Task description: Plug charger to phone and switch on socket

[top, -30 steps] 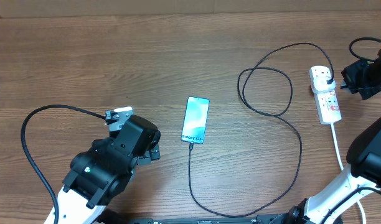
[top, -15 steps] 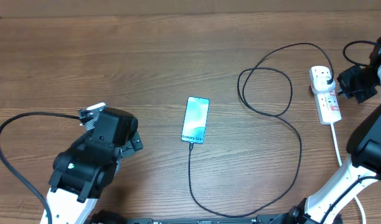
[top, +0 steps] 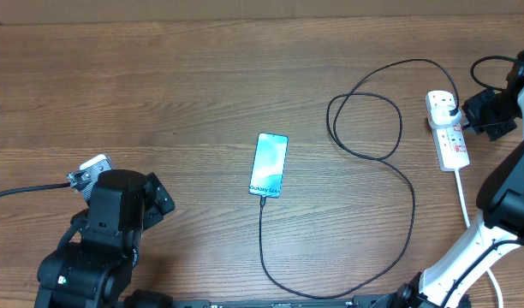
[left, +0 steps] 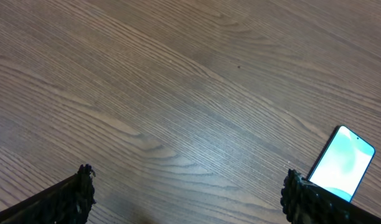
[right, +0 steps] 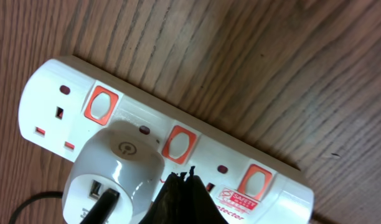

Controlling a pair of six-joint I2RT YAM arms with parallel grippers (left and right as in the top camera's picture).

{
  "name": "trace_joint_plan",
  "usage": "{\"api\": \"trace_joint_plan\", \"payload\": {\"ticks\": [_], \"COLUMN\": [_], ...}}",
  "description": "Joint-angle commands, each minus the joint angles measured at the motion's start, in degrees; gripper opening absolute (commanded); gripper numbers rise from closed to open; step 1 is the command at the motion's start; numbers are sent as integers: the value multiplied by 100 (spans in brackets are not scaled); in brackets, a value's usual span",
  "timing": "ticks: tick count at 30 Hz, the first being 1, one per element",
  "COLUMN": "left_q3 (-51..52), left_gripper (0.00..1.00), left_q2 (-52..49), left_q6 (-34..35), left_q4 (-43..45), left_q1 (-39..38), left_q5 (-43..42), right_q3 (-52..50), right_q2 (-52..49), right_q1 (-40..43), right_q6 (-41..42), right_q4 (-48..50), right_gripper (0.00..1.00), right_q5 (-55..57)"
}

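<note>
The phone (top: 269, 164) lies mid-table with its light-blue screen up; it also shows at the right edge of the left wrist view (left: 341, 164). The thin black charger cable (top: 390, 162) runs from the phone's near end in loops to a white adapter (right: 109, 174) plugged into the white power strip (top: 448, 130). My right gripper (right: 185, 182) is shut and empty, its tips just over the strip (right: 259, 205) next to the middle red switch (right: 180, 144). My left gripper (left: 187, 190) is open and empty above bare wood, left of the phone.
The strip's white cord (top: 464, 201) runs toward the table's front right. A black arm cable (top: 22, 192) trails left of the left arm (top: 108, 231). The right arm base (top: 502, 222) stands at the front edge, right of the middle.
My left arm has drawn back to the left, away from the phone. My right gripper has shifted slightly at the power strip.
</note>
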State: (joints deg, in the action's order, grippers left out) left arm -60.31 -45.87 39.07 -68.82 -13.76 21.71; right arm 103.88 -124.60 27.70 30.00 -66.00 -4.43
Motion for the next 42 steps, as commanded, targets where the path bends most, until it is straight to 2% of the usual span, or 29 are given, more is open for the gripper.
{"api": "trace_joint_plan", "payload": {"ticks": [1, 14, 20, 27, 32, 36, 39, 42], "left_q3": [28, 28, 28, 28, 28, 28, 28, 28], "left_gripper": [100, 100, 100, 100, 100, 99, 100, 99], "left_q2": [28, 33, 297, 1141, 1731, 2181, 2496, 2835], "left_q6": [79, 79, 79, 79, 79, 79, 79, 79], "left_q4": [2, 4, 4, 2, 2, 0, 0, -20], "left_q1": [35, 35, 35, 35, 37, 37, 103, 433], "left_q5": [72, 72, 74, 72, 72, 72, 74, 74], "right_q3": [140, 138, 243, 929, 1145, 1152, 1174, 1178], "right_q2": [-205, -566, -560, -350, 328, 1305, 2238, 3233], "right_q1": [-11, -365, -348, -267, -269, -267, -267, -267], "right_q6": [13, -208, -203, -201, -186, -153, -153, -13], "right_q4": [63, 66, -433, -1303, -1585, -1530, -1252, -573], "right_gripper": [4, 4, 4, 4, 4, 4, 4, 4], "right_q5": [-205, -297, -260, -76, -94, -496, -1036, -1845]}}
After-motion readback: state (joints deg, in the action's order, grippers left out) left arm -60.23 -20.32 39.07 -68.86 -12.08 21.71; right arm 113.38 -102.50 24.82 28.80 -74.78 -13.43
